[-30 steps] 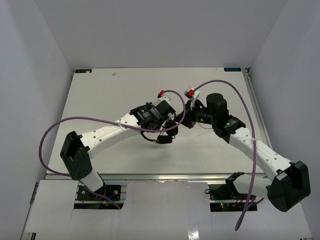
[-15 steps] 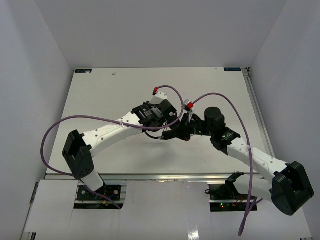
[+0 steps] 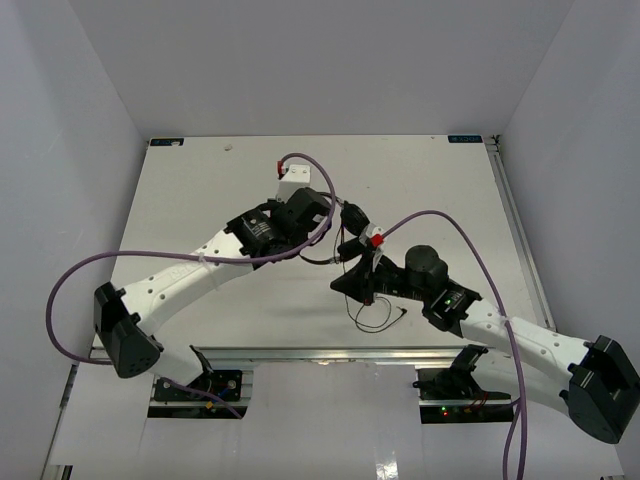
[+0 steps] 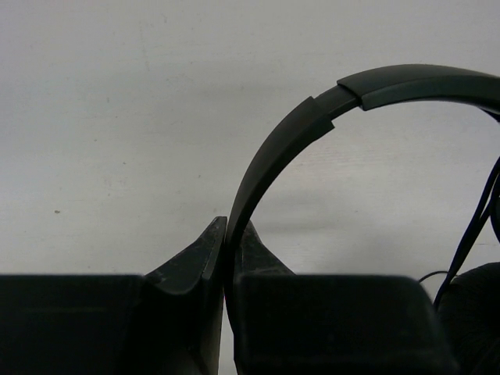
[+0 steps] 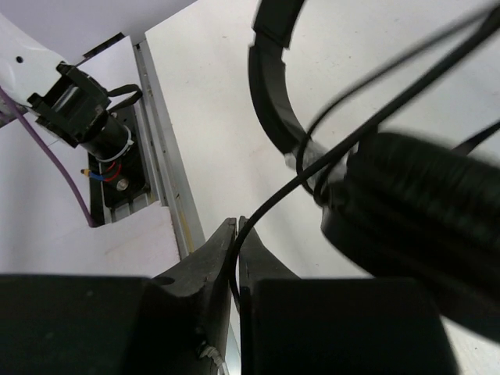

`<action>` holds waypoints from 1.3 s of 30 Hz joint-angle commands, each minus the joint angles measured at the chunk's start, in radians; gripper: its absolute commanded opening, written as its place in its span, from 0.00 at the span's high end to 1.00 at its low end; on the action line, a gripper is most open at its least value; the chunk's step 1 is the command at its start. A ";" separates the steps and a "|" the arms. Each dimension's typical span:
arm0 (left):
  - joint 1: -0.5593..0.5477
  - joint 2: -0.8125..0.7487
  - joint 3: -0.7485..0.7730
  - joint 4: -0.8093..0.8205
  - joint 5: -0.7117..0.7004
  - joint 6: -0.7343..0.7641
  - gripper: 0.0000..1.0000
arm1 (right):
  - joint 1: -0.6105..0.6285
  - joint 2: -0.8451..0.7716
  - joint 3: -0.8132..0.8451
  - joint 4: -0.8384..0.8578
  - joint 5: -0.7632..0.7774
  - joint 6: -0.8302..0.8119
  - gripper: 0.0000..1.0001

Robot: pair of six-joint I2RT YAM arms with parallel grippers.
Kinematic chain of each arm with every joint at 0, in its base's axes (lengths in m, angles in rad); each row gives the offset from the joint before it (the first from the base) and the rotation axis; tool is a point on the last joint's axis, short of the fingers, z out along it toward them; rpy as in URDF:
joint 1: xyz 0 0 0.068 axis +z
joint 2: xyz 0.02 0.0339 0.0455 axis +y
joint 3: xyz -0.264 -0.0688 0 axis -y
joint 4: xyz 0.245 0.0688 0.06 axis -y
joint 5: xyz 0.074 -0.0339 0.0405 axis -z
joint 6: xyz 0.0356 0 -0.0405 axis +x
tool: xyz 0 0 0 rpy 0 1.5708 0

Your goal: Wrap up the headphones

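Note:
The black headphones [image 3: 356, 238] hang above the middle of the table between my two grippers. My left gripper [image 3: 345, 214] is shut on the thin headband [image 4: 273, 148], which arches up and to the right from the jaws [image 4: 230, 230]. One earcup [image 4: 478, 312] and the cord [image 4: 475, 230] show at the right edge. My right gripper [image 3: 347, 284] is shut on the thin black cord [image 5: 375, 117], which runs from its jaws [image 5: 237, 230] up to a padded earcup [image 5: 430, 203] and the headband [image 5: 269, 70]. A loose loop of cord [image 3: 377, 317] lies on the table.
The white table [image 3: 200, 200] has an aluminium rail [image 3: 300, 352] along its near edge, which also shows in the right wrist view [image 5: 168, 156]. Purple robot cables [image 3: 60, 300] arc off both arms. White walls stand on three sides.
The left gripper has risen a little with the headband. The right gripper has moved toward the near edge, drawing the cord out. A cord loop now lies on the table.

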 commanded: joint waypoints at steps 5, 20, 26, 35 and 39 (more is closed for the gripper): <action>0.015 -0.172 -0.014 0.108 0.054 -0.078 1.00 | 0.054 -0.012 -0.059 0.123 0.111 -0.035 0.91; 0.015 -0.237 -0.024 0.095 0.071 -0.108 1.00 | 0.091 0.134 -0.187 0.450 0.193 -0.065 0.91; 0.015 -0.238 -0.008 0.078 0.072 -0.130 1.00 | 0.108 0.130 -0.232 0.565 0.190 -0.067 0.89; 0.015 -0.246 -0.016 0.049 0.001 -0.166 1.00 | 0.118 0.176 -0.225 0.595 0.220 -0.070 0.89; 0.015 -0.242 0.013 0.047 0.013 -0.156 1.00 | 0.117 0.227 -0.227 0.629 0.214 -0.068 0.89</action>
